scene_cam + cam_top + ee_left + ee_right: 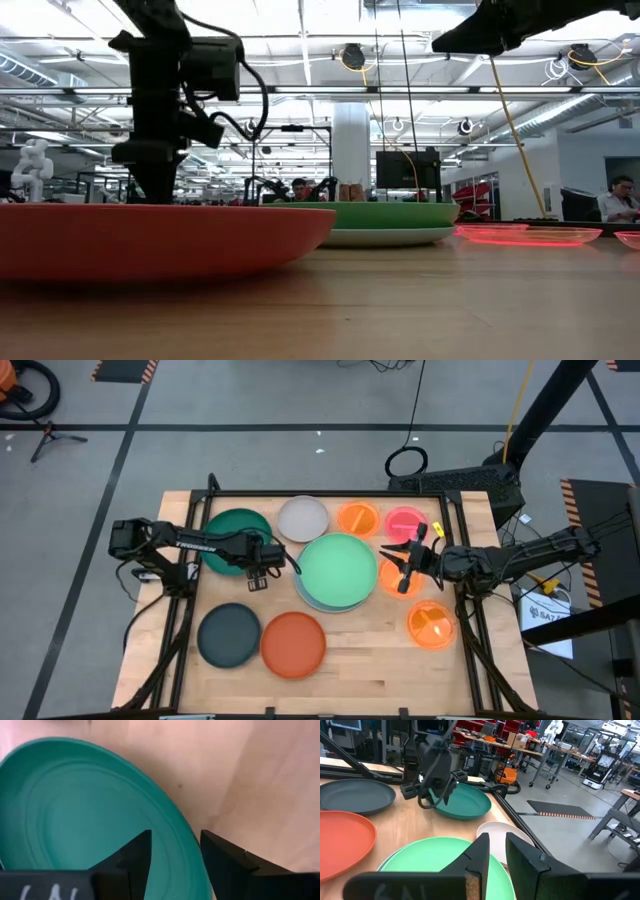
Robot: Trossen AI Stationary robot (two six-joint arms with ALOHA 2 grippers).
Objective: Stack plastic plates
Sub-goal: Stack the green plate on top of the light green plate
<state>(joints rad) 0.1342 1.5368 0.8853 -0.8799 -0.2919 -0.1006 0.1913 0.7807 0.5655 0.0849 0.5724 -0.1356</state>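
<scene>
The dark green plate point(232, 540) lies flat at the table's far left. My left gripper point(175, 862) is open and points steeply down over the plate's right-hand edge, one finger point(137, 857) above the plate's inside and the other point(225, 865) outside above the wood. The light green plate point(338, 568) sits on a light blue plate point(305, 598) at mid-table. My right gripper point(498, 852) hovers level above the table's right side, over a small orange plate point(388, 577), with a narrow bare gap between its fingers. My left gripper stands astride the dark green plate's rim point(192, 845), coming from above with the fingers across the rim. I cannot tell whether either finger touches the plate. The plate lies flat on the table.
A beige plate point(302, 518), a small orange plate point(358, 517) and a pink one point(405, 522) line the far edge. Another orange plate point(432, 625) lies at the right. The dark grey plate point(229, 635) and the rust-orange plate point(293, 644) lie near the front.
</scene>
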